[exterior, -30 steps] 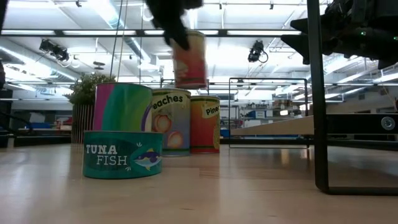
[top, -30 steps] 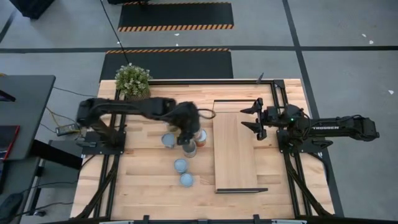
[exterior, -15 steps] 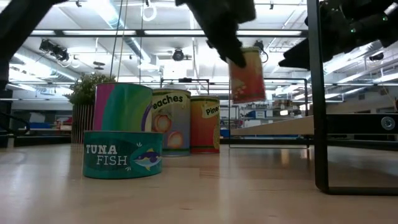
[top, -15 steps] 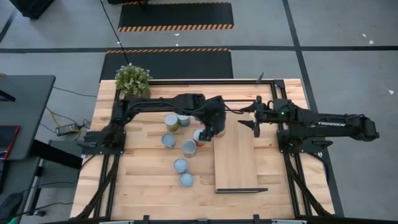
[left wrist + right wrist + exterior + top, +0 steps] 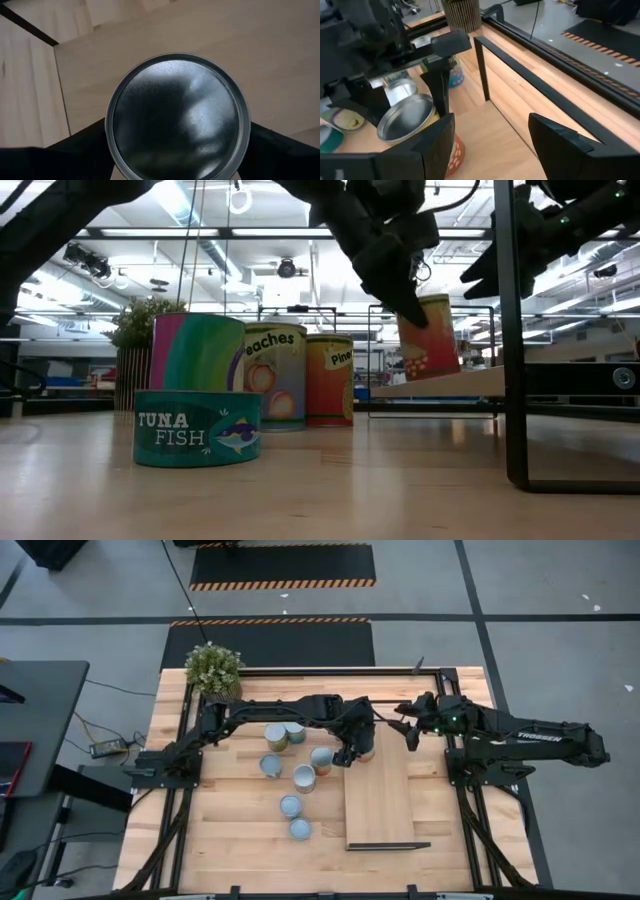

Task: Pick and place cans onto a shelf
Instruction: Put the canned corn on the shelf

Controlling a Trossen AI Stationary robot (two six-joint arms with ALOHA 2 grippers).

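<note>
Your left gripper [image 5: 355, 747] is clamped on an orange-labelled can [image 5: 428, 338], carried tilted at the far left corner of the shelf [image 5: 380, 795], with its base at or just above the board; whether it touches I can't tell. That tilt is your first risk: let go now and the can could land on its rim, rock, and roll off the shelf's left edge toward the cans [image 5: 290, 768] waiting on the table [image 5: 230, 855]. Level it and seat it flat before you part the fingers. The second risk is the right gripper [image 5: 410, 727], fingers partly open, hovering just beside the can over the shelf's far end. In the right wrist view the can [image 5: 407, 120] sits very near those fingers, so any drift from either arm could knock it or bring the two arms together. Watch too the shelf's black frame post [image 5: 481, 70], which stands close by; swinging out sideways might clip it, so lift straight up once the can stands.
</note>
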